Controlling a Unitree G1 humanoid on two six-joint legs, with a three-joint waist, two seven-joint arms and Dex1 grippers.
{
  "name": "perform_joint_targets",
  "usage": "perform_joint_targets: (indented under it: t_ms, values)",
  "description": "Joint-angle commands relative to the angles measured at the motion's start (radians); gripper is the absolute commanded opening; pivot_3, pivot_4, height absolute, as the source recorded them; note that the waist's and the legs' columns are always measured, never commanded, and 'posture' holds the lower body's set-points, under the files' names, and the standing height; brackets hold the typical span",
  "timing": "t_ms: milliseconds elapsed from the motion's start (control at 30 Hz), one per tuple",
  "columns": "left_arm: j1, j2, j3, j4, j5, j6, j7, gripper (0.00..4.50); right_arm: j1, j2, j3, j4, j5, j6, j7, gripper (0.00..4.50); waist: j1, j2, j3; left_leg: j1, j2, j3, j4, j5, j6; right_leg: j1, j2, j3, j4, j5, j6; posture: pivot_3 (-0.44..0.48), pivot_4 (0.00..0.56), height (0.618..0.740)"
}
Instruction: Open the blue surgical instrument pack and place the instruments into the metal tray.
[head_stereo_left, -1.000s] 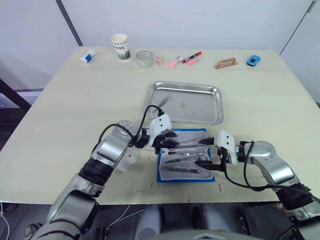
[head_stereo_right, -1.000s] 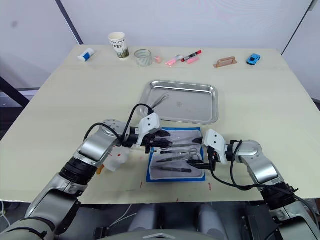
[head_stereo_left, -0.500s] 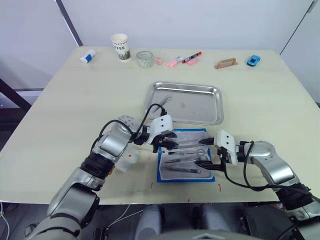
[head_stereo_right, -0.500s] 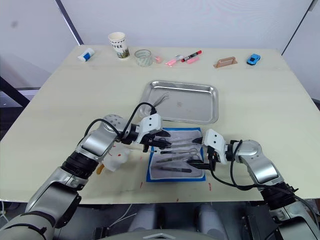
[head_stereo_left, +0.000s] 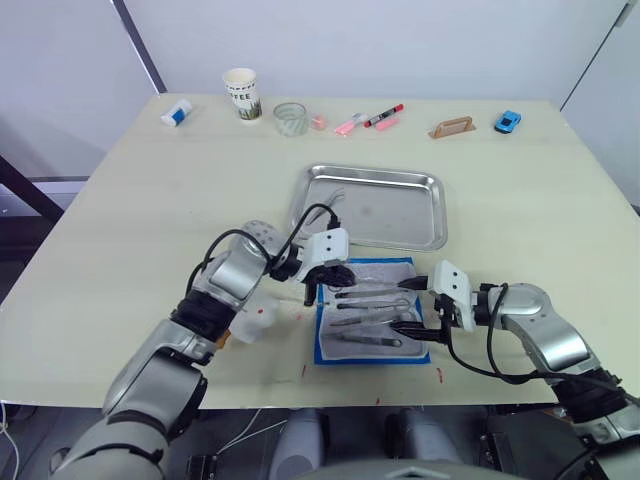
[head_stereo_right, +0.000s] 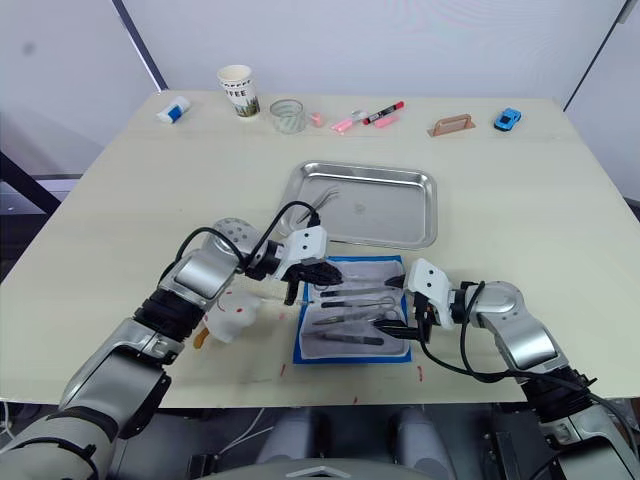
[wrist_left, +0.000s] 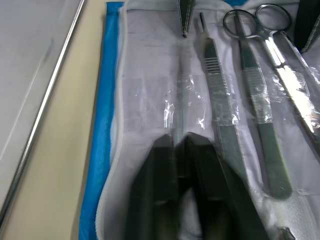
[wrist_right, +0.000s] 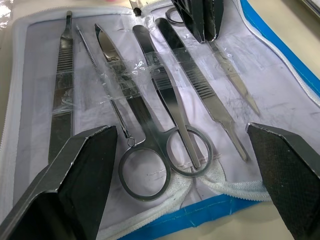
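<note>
Pack (head_stereo_left: 371, 312) lies open on table (head_stereo_left: 150, 220) just in front of tray (head_stereo_left: 372, 205), w/ instruments (wrist_right: 160, 100) in a row on its pale lining under clear strips. Left pincer (wrist_left: 179, 145) is clenched on a thin tool (wrist_left: 181, 100) at pack's far-left end; right pincer (wrist_right: 185, 150) is spread wide over ring-handled scissors (wrist_right: 150, 150) at pack's right edge, gripping nothing.

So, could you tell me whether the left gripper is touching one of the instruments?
Touching. In the left wrist view, the left gripper is closed on a thin instrument lying on the open blue surgical instrument pack.
</note>
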Motion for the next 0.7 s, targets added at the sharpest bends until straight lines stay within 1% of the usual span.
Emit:
perform_joint_targets:
  t_ms: [33,167,433,700]
  values:
    - [0.011,0.003,-0.033,0.051,0.049,0.007,-0.009,0.03,0.039,-0.01,0.034,0.031,-0.019,0.052,0.005,4.5,0.0,0.0,0.0,0.0,0.0,0.0,0.0,0.0,0.0,0.0,0.0,0.0,0.0,0.0,0.0,0.0,0.15,0.74]
    - [0.004,0.003,-0.029,0.056,0.052,0.006,-0.016,0.03,0.041,-0.01,0.034,0.027,-0.018,0.055,0.004,4.5,0.0,0.0,0.0,0.0,0.0,0.0,0.0,0.0,0.0,0.0,0.0,0.0,0.0,0.0,0.0,0.0,0.15,0.74]
    - [-0.007,0.037,-0.004,-0.025,0.025,0.089,-0.063,0.03,0.031,-0.006,0.042,0.044,-0.024,0.052,0.006,4.5,-0.003,0.0,0.0,0.0,0.0,0.0,0.0,0.0,0.0,0.0,0.0,0.0,0.0,0.0,0.0,0.0,0.15,0.74]
    - [-0.029,0.067,-0.003,-0.097,0.005,0.186,-0.112,0.03,0.017,-0.006,0.053,0.06,-0.03,0.052,0.012,4.5,-0.01,0.0,0.0,0.0,0.001,0.0,0.0,0.0,0.0,0.0,0.002,0.001,0.0,0.0,0.0,0.0,0.15,0.74]
